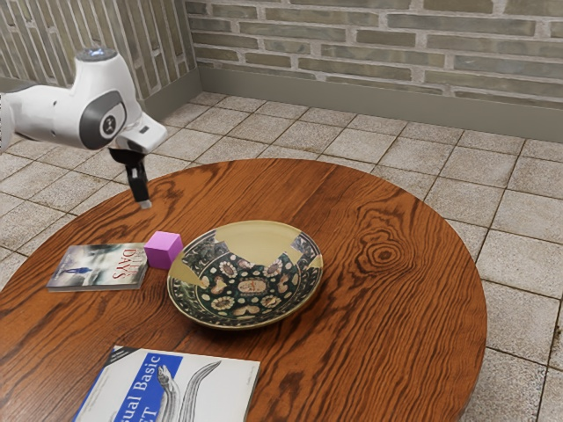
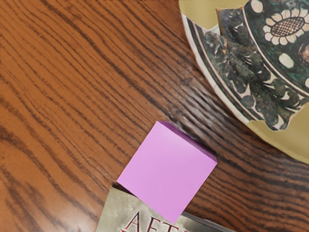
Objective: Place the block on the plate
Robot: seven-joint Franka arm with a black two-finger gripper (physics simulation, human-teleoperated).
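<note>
- One pink block (image 1: pixel 161 250) sits off the plate (image 1: pixel 252 287), just beside its rim toward the exterior view's left, a strip of wood showing between them in the wrist view.
- The block lies right at the edge of the gray book (image 1: pixel 92 268), lettered "DAYS"; whether the two touch cannot be told.
- Above the table (image 1: pixel 387 334), the black gripper (image 1: pixel 145 205) points downward on the far side of the block, at the exterior view's left. How wide it stands cannot be told; nothing is seen in its grasp.
- The white arm (image 1: pixel 53 114) reaches in from the exterior view's left, over the table's far left edge.
- Dark and flowered, with plain yellow patches, the plate rests upright near the middle of the round, strongly grained table.
- At the near side, toward the exterior view's left, lies the blue-and-white book (image 1: pixel 198 387), its cover reading "Basic" beside a drawn animal.
- Square, pale tiles (image 1: pixel 493 193) surround the table on the far and right sides, running back to a brick wall (image 1: pixel 334 44).
</note>
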